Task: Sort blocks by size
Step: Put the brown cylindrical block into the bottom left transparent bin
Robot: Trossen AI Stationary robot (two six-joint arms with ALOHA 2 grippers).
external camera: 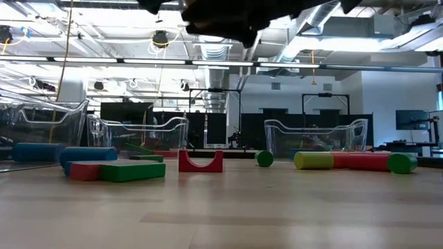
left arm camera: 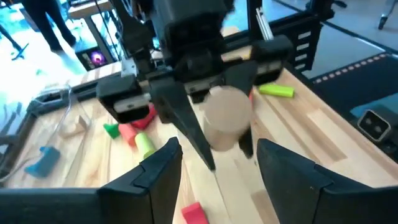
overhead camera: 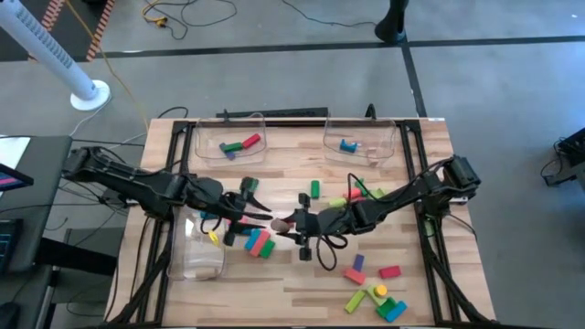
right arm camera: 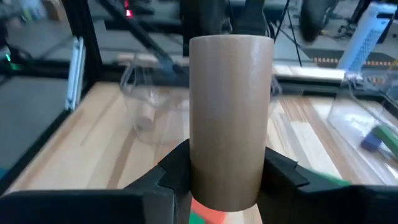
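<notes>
We judge the step in hand to be a handover of the wooden cylinder [right arm camera: 231, 118] from the right gripper [overhead camera: 291, 223] to the left gripper [overhead camera: 258, 216], above the table [overhead camera: 430, 274] centre. To do it well, we hold the right arm steady and bring the left fingers [left arm camera: 149, 177] around the cylinder's free end, clear of the right fingers. We close the left gripper fully before we release the right one. A release too soon would likely drop the cylinder among the blocks below.

In the right wrist view, the right gripper is clenched on the cylinder, which stands upright between its fingers. In the left wrist view, the left gripper is spread and grasps nothing. The cylinder lies just ahead of it, in line with the gap between its fingers; we cannot tell whether they touch.

Three clear bins [overhead camera: 228, 137] sit on the table: two along the far edge and one at the left side. The remaining blocks [overhead camera: 259, 241] lie scattered below and near the front right corner.
</notes>
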